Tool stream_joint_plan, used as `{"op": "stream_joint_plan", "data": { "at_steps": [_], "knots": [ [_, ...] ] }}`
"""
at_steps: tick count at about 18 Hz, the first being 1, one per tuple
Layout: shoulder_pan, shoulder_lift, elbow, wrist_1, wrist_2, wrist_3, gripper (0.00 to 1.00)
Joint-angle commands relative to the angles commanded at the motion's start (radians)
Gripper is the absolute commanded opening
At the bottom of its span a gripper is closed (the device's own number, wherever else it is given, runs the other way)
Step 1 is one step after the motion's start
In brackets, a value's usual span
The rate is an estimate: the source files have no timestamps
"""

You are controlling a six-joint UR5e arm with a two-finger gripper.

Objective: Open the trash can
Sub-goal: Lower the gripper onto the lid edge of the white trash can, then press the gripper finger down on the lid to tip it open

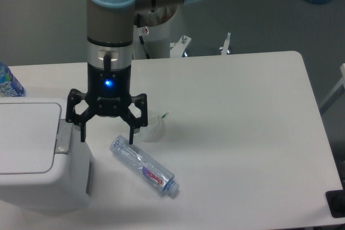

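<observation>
My arm [110, 20] is a thick grey cylinder capped with pale blue plastic at the joints. Just above my tool sits a silver wrist ring with a small black cable plug. My black two-finger gripper [106, 135] has a boxy body with a glowing blue light, faint white lettering beneath it, and angular linkages ending in slim dark fingers [131, 133].

Lighting dim, cool, blue-grey cast over whole frame. Illumination diffuse, overhead; no hard highlights. Blue status LED glows on gripper [105, 136] body, above jaws; brightest point in frame. Soft shadow on table [242, 133] below and right of jaws. Darker shadow along trash can [38, 160] right wall, below left jaw. Overall image soft, slightly grainy; bottle [144, 166] label below jaws barely legible. Background floor dark, low detail
</observation>
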Motion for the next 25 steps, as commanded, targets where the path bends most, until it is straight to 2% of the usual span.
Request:
{"op": "stream_joint_plan", "data": {
  "at_steps": [25],
  "knots": [
    [-0.032, -0.002, -0.009, 0.003, 0.002, 0.014, 1.00]
  ]
}}
